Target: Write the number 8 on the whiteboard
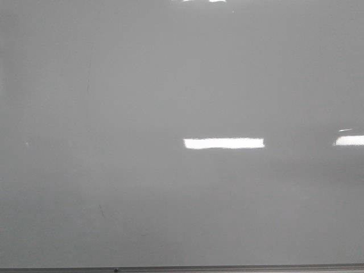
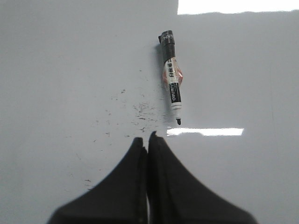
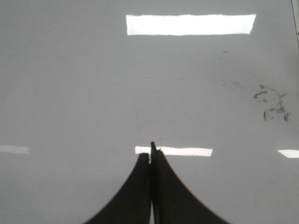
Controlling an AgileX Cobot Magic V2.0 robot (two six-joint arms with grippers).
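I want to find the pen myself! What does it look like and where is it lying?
Look at the big pale whiteboard in the left wrist view. Just past the closed black left gripper, beside a scatter of dark ink specks, lies the marker. It is the only pen there: slim, black cap end, white labelled barrel, uncapped tip pointing toward the gripper.

Left end effector (image 2: 148, 140): two matte black fingers (image 2: 126, 186), broad at base, curving inward to narrow tips, thin seam between. Right end effector (image 3: 151, 151): same matte black, same flared-to-pointed outline, one fingertip (image 3: 152, 145) standing slightly proud of the other. No cables, screws or markings visible in either wrist view.
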